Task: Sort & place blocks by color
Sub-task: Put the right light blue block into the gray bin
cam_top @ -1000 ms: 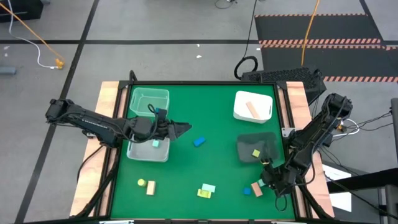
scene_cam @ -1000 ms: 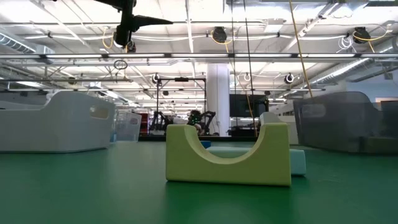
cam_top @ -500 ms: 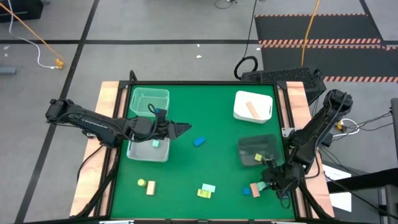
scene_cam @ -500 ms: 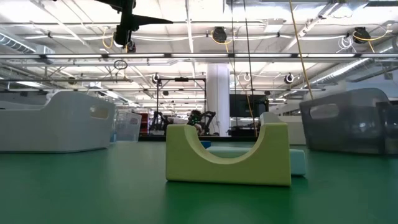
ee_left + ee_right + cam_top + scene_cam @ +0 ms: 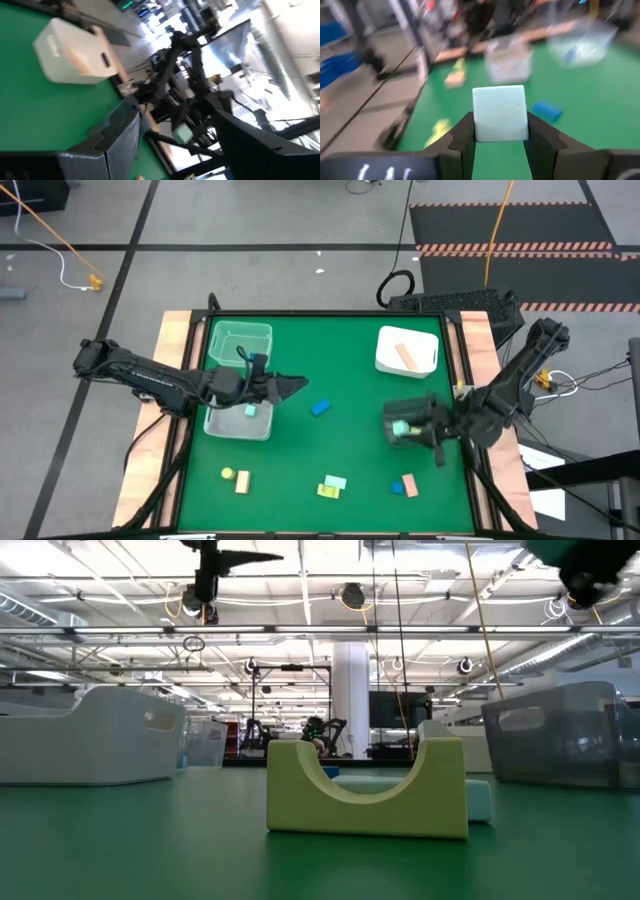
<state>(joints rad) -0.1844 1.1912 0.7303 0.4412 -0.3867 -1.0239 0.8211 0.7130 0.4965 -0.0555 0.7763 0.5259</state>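
Note:
My right gripper (image 5: pixel 403 429) is shut on a mint-teal cube (image 5: pixel 500 120) and hovers over the dark tray (image 5: pixel 432 406). My left gripper (image 5: pixel 292 387) waits open in the air beside the near clear tray (image 5: pixel 236 426), which holds a mint block (image 5: pixel 250 411). A blue block (image 5: pixel 320 407) lies mid-table. Near the near edge rest a yellow-green piece (image 5: pixel 227 474), a tan block (image 5: pixel 242 482), a yellow-green arch (image 5: pixel 367 790) with a mint bar (image 5: pixel 480 800) behind it, and an orange (image 5: pixel 409 482) and blue pair (image 5: pixel 397 488). A tan bar (image 5: pixel 405 356) lies in the white tray (image 5: pixel 386 356). My right gripper pinches the mint-teal cube by two opposite side faces (image 5: pixel 479 131), one finger (image 5: pixel 464 137) on each side. The fingers come about level from the table's right, pointing left. The cube is lifted clear, above the dark tray.
A second clear tray (image 5: pixel 240 340) stands at the far left. Wooden strips (image 5: pixel 175 340) run along the mat's left and right edges. Open green mat lies in the middle around the blue block. Cables and a black-and-striped floor mat lie beyond the far edge.
My right gripper took the mint-teal cube from beside the orange and blue blocks near the near right corner, lifted it clear, and carried it up and toward the far edge, turning to point left over the dark tray. The dark tray slid slightly to the right.

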